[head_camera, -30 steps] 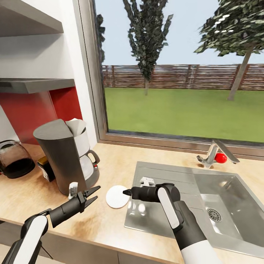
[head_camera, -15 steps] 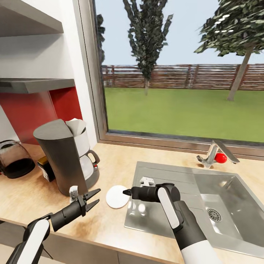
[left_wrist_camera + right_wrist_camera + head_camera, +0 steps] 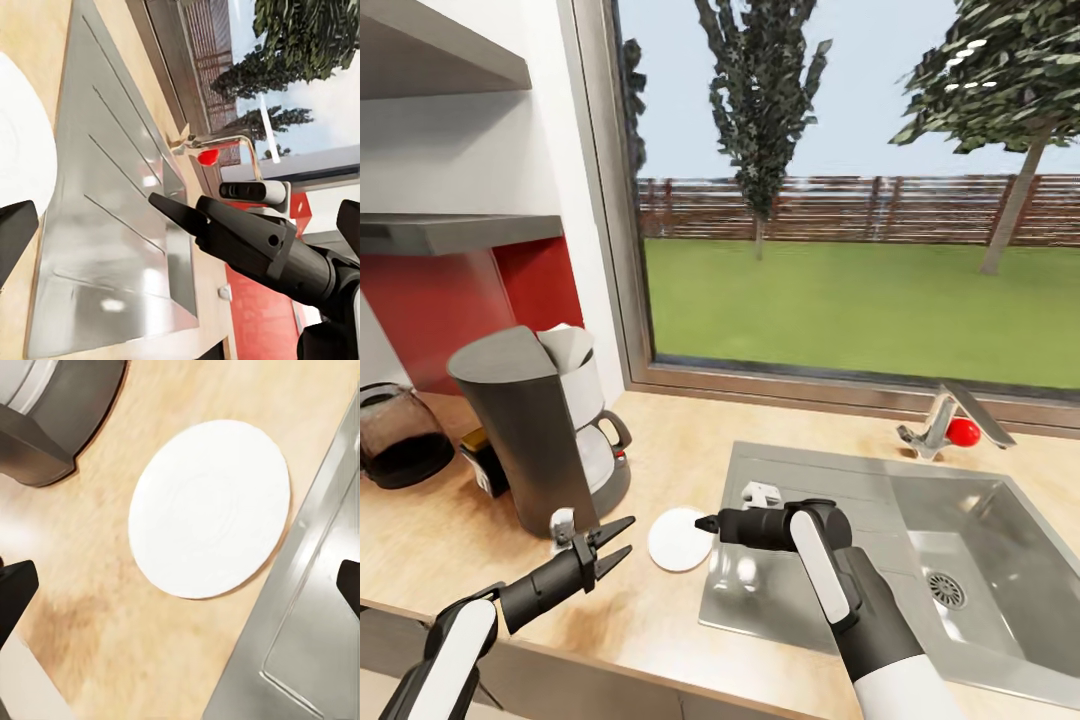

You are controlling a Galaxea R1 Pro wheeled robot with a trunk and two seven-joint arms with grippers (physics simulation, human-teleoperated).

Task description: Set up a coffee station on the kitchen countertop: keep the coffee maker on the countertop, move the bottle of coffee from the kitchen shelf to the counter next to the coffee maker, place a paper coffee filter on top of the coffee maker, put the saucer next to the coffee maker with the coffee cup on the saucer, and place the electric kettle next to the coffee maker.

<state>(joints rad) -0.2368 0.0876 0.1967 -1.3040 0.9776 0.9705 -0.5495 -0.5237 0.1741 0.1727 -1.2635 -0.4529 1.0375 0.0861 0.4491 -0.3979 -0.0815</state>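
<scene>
White saucer (image 3: 680,538) lies beside the coffee maker (image 3: 530,440); we see both end effectors, left (image 3: 615,545) and right (image 3: 705,523), open, empty, barely shifted; cup unplaced.

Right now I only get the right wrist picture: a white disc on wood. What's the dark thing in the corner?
Observer: The base of the coffee maker, a tall dark-grey machine beside that saucer.
Visitor: Anything on top of it?
Observer: A white paper coffee filter rests there.
Visitor: Where's the other arm?
Observer: The left gripper hovers open above the kitchen countertop, in front of the machine.
</scene>
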